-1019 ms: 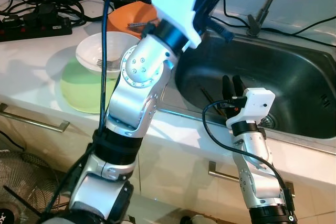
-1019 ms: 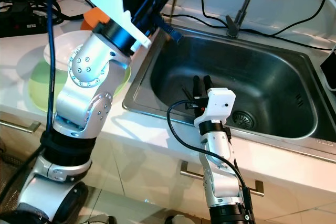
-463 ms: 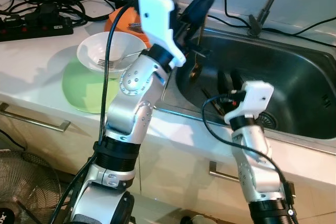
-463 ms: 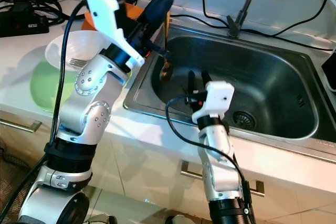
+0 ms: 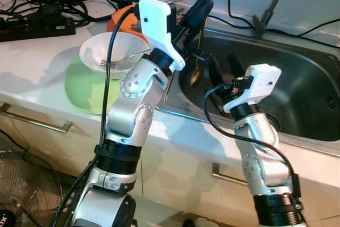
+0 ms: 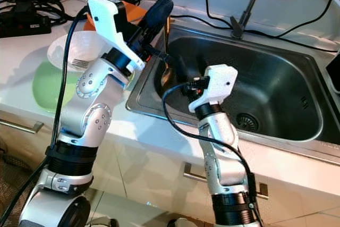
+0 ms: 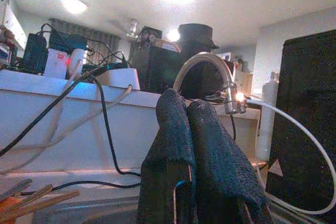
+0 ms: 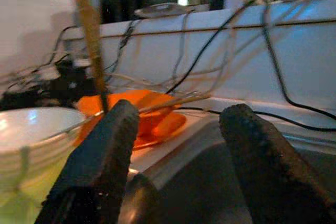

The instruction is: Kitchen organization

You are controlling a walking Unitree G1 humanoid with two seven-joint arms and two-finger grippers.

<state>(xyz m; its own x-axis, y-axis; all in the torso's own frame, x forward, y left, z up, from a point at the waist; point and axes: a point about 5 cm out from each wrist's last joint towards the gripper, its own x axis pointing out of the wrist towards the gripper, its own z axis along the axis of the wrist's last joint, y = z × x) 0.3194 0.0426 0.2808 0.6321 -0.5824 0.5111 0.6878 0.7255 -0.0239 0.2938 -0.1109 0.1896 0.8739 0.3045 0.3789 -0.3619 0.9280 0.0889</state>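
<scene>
On the counter (image 5: 37,59) to my left, a bowl (image 5: 109,51) with a fork (image 5: 114,62) in it sits on a plate (image 5: 85,83); another plate (image 5: 125,19) lies behind. The sink (image 5: 297,83) is set in the counter's right part, faucet (image 5: 271,3) at its back edge. A power strip (image 5: 34,25) lies at the back left corner.

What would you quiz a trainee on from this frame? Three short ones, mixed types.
1. True or false: the right gripper is shut.
2. What does the left gripper hold above the sink? A knife; B spoon; C sponge.
3. Fill in: the white bowl sits on a ___ plate.

Key: 1 false, its fingers are apart; 2 B; 3 green.
</scene>
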